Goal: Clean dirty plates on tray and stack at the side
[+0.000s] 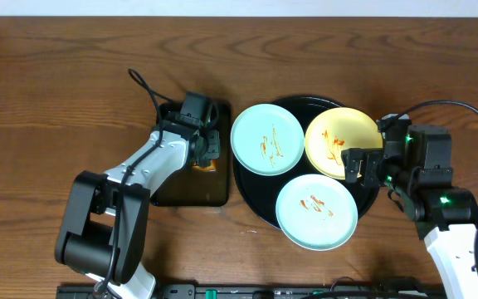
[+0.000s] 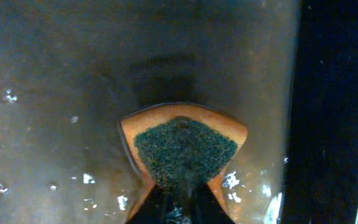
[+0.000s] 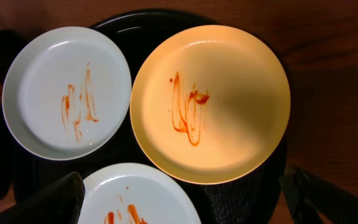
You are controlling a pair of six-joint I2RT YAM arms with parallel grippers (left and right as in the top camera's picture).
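Note:
Three plates lie on the round black tray (image 1: 251, 191): a mint-blue plate (image 1: 267, 139) at the left, a yellow plate (image 1: 343, 143) at the right and a mint-blue plate (image 1: 316, 211) at the front, all with orange-brown smears. They also show in the right wrist view: left plate (image 3: 67, 93), yellow plate (image 3: 211, 102), front plate (image 3: 138, 196). My right gripper (image 1: 370, 167) is open and empty above the tray's right edge, its fingers wide apart (image 3: 182, 199). My left gripper (image 1: 205, 152) is shut on an orange sponge with a green scouring face (image 2: 182, 149), over the rectangular tray.
A smaller rectangular black tray (image 1: 191, 195) lies left of the round tray, under the left gripper; its wet surface (image 2: 55, 112) fills the left wrist view. Brown wood-grain tabletop (image 1: 56, 100) lies all round.

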